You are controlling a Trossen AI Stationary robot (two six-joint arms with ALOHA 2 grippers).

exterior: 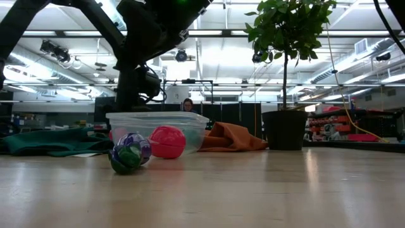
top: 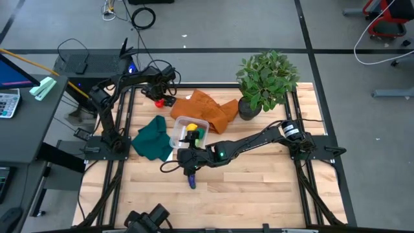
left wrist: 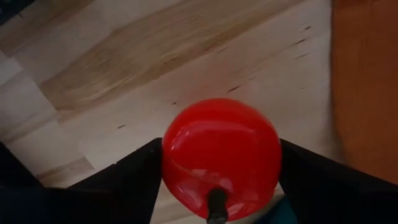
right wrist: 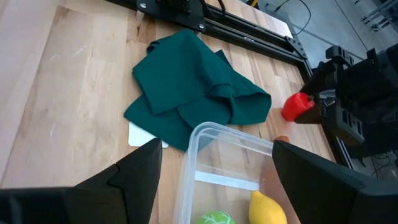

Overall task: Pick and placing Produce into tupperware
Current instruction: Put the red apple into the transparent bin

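While the left claw (left wrist: 217, 180) is closing on a red fruit (left wrist: 221, 155) on the tabletop (left wrist: 124, 68) beside the orange cloth (top: 207, 109), the right claw (right wrist: 214, 186), spread and empty, is hovering over the tupperware (top: 188, 131); next comes lifting toward it

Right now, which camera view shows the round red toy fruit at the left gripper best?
The left wrist view: the round red toy fruit fills it, between the left gripper fingers. The high view and right wrist view show it small; the low view does not identify it.

Clear tupperware (top: 178, 131) holds yellow, green produce (top: 193, 135); red produce (left wrist: 221, 155) apart
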